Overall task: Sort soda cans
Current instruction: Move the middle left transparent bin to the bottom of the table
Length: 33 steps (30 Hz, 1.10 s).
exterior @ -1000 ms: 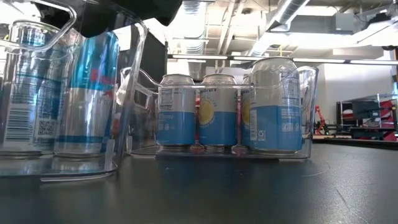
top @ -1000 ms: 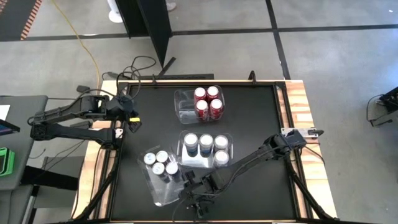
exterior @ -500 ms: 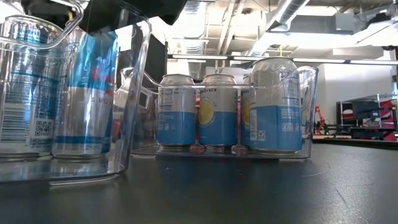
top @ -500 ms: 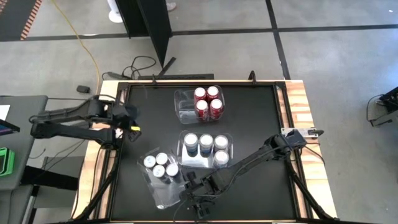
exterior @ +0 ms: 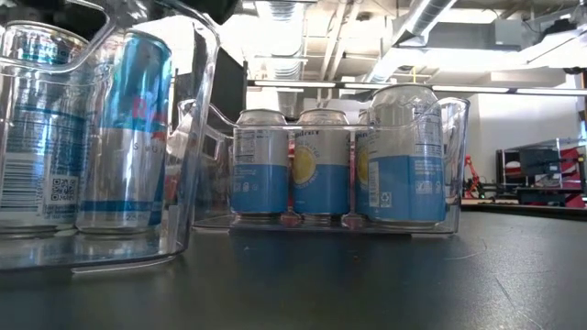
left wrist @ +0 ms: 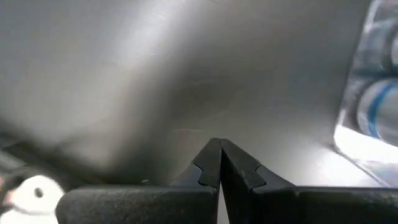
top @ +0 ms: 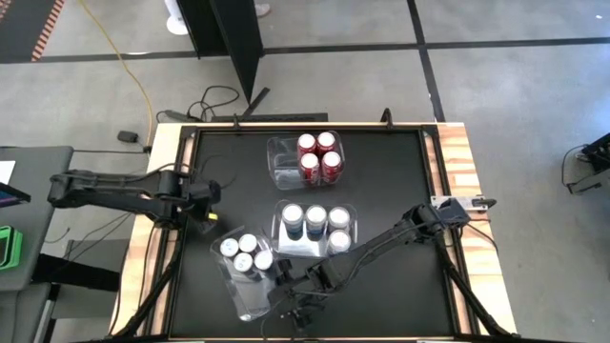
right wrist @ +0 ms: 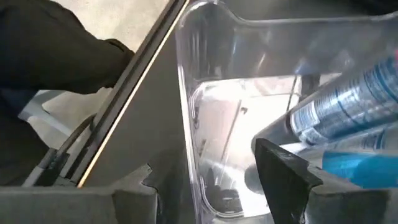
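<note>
High view | cylindrical soda cans (top: 317, 156) in clear bins (top: 284, 170) | left hand (top: 212, 198) clenched | right hand (top: 286, 282) straddles bin wall

red cans (top: 317, 156); blue-silver cans (exterior: 123, 137); pale blue-white cans (exterior: 321, 165); black table (top: 391, 181).

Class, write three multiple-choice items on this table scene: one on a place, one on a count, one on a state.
1. Where is the bin of red cans?
A. far end of the table
B. near left corner
C. off the table

2. How many red cans does it hold?
A. two
B. four
C. six

3. How are the left pincer's fingers?
A. wide apart
B. shut on a can
C. shut, empty

Answers: 1 A, the high view shows it farthest from the arms; 2 B, four silver tops show; 3 C, the left wrist view shows both fingers pressed together.
</note>
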{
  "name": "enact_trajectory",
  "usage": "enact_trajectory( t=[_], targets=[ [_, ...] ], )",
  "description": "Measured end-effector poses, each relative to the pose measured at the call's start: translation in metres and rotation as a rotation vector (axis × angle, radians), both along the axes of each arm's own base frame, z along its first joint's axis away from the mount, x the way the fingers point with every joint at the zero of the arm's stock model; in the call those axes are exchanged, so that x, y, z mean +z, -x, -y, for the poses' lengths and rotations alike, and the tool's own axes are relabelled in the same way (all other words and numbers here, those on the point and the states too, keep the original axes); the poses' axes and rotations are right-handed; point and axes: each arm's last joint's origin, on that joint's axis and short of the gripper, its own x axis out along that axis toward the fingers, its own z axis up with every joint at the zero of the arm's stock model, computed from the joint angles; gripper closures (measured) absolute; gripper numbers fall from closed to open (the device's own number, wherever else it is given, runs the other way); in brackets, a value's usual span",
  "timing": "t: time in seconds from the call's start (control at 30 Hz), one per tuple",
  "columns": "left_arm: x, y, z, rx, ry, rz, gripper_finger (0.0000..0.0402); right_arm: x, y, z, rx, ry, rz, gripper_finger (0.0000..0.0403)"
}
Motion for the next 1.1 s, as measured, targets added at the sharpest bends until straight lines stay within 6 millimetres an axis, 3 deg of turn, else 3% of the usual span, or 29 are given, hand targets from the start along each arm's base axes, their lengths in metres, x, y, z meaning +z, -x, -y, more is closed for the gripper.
enact_trajectory(
  t=[0.23,0.73,1.1],
  targets=[
    [-0.015,-0.006,0.006,-0.053,0.051,0.072,0.0401,0.006,-0.010,0.006,-0.008,0.029,0.109,0.0186],
    [-0.013,-0.015,0.025,-0.078,0.103,0.176,0.0401,0.010,-0.012,0.012,-0.036,0.122,0.150,0.0184],
    [-0.011,-0.016,0.043,-0.102,0.147,0.207,0.0401,0.047,0.003,0.013,-0.041,0.145,0.204,0.0184]
  ],
)
